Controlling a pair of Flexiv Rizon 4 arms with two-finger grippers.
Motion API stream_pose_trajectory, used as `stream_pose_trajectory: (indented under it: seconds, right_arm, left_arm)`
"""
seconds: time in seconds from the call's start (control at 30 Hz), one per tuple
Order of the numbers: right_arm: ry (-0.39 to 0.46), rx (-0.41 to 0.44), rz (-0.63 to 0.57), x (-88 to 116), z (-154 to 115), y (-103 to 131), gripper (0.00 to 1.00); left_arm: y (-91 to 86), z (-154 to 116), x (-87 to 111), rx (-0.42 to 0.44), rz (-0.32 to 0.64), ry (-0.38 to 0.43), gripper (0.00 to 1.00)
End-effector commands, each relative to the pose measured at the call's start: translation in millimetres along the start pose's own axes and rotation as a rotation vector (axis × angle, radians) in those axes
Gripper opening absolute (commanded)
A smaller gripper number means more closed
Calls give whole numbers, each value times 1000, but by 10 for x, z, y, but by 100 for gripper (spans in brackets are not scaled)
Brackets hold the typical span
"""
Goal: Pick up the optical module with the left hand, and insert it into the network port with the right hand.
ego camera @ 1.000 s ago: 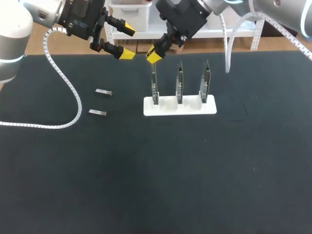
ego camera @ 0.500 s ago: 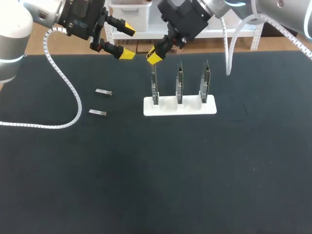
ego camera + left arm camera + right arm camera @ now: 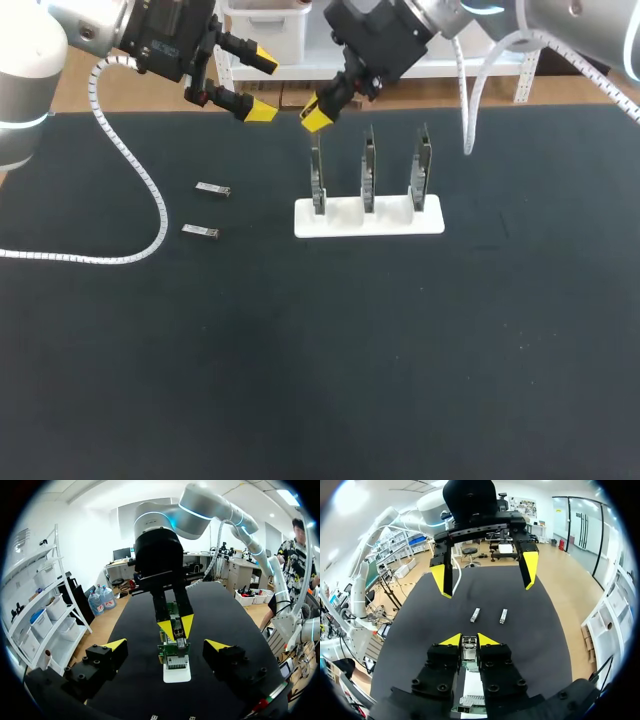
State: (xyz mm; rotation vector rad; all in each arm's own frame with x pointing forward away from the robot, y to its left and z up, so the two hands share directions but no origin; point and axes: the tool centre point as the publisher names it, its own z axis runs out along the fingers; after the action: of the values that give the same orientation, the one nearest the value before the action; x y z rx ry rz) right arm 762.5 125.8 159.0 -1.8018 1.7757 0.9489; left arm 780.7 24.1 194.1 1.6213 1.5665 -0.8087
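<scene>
Plainly at the insertion step. Clenched between the yellow tips of the right jaws, pinched from both sides: the optical module point(image 3: 468, 645), held end-down directly over the leftmost circuit board point(image 3: 318, 180) of three standing upright in the white stand point(image 3: 385, 222). Gripped toward its rear, probably to leave the nose free for the network port on that board's top edge. Cannot tell whether already touching the port or just short of it. Lined up with the board's plane, judging from the left wrist view: module, board and stand all in one column under the right arm.

Released and carrying nothing: the left jaws, parked high at the counter's back edge, just left of the right jaws and near the stand. Likely placed there to stay clear of the right arm and to give a plain look at the port.

Down on the counter point(image 3: 300, 350), left of the stand: a spare module point(image 3: 213, 189) and a second spare module point(image 3: 200, 231), lying flat, near each other but apart, well clear of both arms.

Next, most likely: a straight push down along the board, square to the port, to avoid jamming the module or tipping the stand.
</scene>
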Motion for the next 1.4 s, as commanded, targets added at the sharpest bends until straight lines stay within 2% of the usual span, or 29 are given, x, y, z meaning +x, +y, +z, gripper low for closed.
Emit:
stream_pose_trajectory:
  seconds: [0.03,0.37,1.17,1.4]
  right_arm:
    - [0,20,-11,-6,-8,50,0]
    - [-2,44,-34,-74,-56,76,0]
    - [-5,35,-12,-2,-38,92,0]
    - [-3,63,-50,-90,-99,113,0]
  left_arm:
    - [2,-1,-9,0,-2,5,100]
    - [2,-1,-9,0,-2,5,100]
    - [2,-1,-9,0,-2,5,100]
    - [2,-1,-9,0,-2,5,100]
